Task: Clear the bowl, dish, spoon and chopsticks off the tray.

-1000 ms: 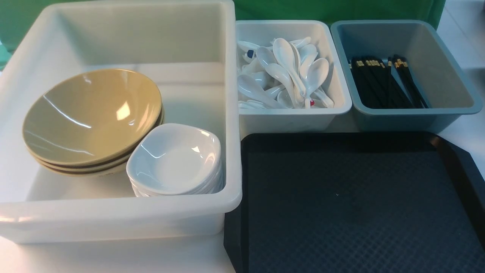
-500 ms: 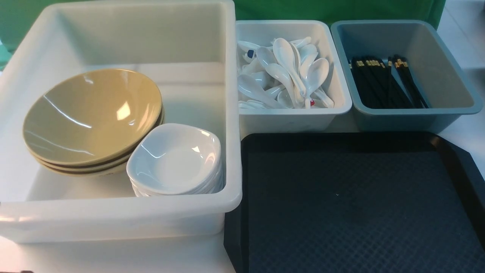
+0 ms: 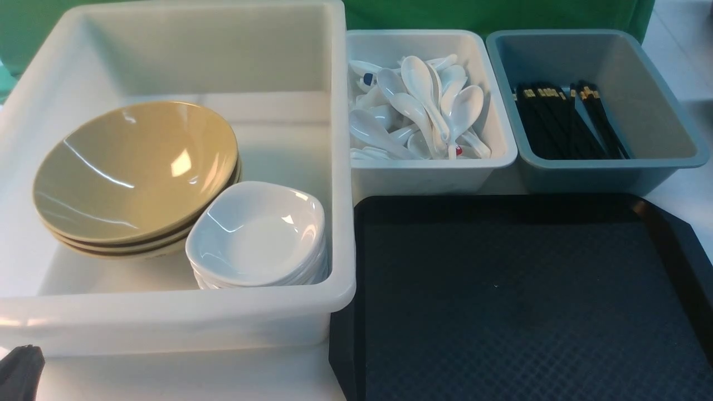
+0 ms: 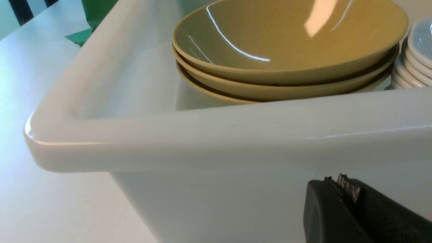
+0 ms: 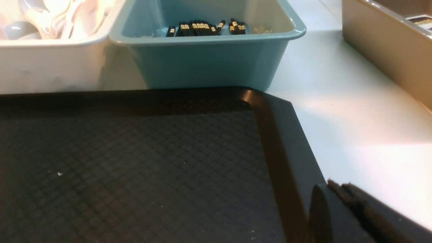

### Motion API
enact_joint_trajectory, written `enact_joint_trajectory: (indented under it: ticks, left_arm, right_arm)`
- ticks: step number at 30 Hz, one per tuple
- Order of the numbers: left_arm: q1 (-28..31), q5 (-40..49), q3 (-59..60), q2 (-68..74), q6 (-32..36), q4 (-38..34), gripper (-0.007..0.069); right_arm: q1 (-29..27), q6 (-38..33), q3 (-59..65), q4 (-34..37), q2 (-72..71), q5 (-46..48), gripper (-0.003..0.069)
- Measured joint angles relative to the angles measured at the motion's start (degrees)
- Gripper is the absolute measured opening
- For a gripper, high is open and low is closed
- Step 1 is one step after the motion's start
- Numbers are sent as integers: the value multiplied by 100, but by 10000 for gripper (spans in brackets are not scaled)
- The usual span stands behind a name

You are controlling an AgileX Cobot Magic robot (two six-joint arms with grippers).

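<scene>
White table under bare black tray; left tool and right tool pressed together, empty.

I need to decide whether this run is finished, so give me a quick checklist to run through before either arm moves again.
1. Tray free of tableware: ok, only its textured surface shows; its near edge is out of frame.
2. Bowls stacked in the large white bin: ok.
3. White dishes stacked beside them in the same bin: ok.
4. Spoons in the small white bin, chopsticks in the grey-blue bin: ok.
5. Left tool shut and holding nothing, low outside the large bin's wall: ok.
6. Right tool shut and holding nothing, by the tray's rim: ok.
</scene>
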Motion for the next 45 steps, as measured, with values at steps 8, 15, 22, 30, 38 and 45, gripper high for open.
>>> enact_joint_trajectory:
  ticks: [8,15,22,30,38,45]
  left_arm:
    - [0,5,0,0,0,-15,-11]
    - [0,5,0,0,0,-15,-11]
    - [0,5,0,0,0,-15,-11]
    - [0,5,0,0,-11,-15,-11]
    - [0,5,0,0,-11,-15,-11]
    - [0,5,0,0,-11,-15,-11]
  right_arm:
    - [0,0,0,0,0,0,45]
    - [0,0,0,0,0,0,47]
    - [0,0,0,0,0,0,57]
    - [0,0,0,0,0,0,63]
    - [0,0,0,0,0,0,76]
    - [0,0,0,0,0,0,78]
